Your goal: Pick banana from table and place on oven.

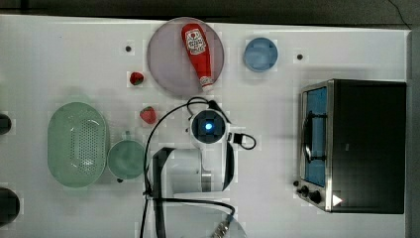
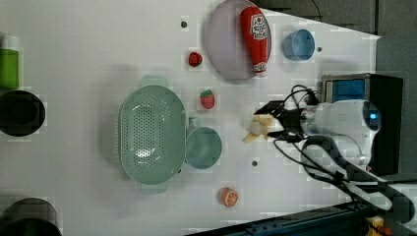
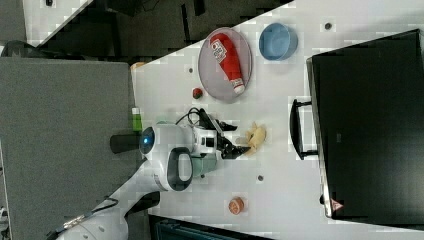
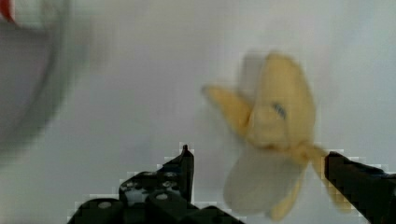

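- Black 2-finger gripper (image 4: 257, 172) is spread around the pale yellow part-peeled banana (image 4: 273, 140); fingertips are in view.
- In the top view, the white arm (image 1: 198, 163) hides the banana.

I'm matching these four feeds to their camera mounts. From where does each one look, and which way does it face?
Top view: overhead, straight down on the table; arm and wrist show, oven at the top view's right.
Left view: high, tilted down; gripper at the banana, colander central.
Right view: high, from the opposite side; arm and gripper show, oven top large.
Wrist view: looks along the open fingers at the banana.
Shared: left and right views both show the ketchup bottle on its plate.
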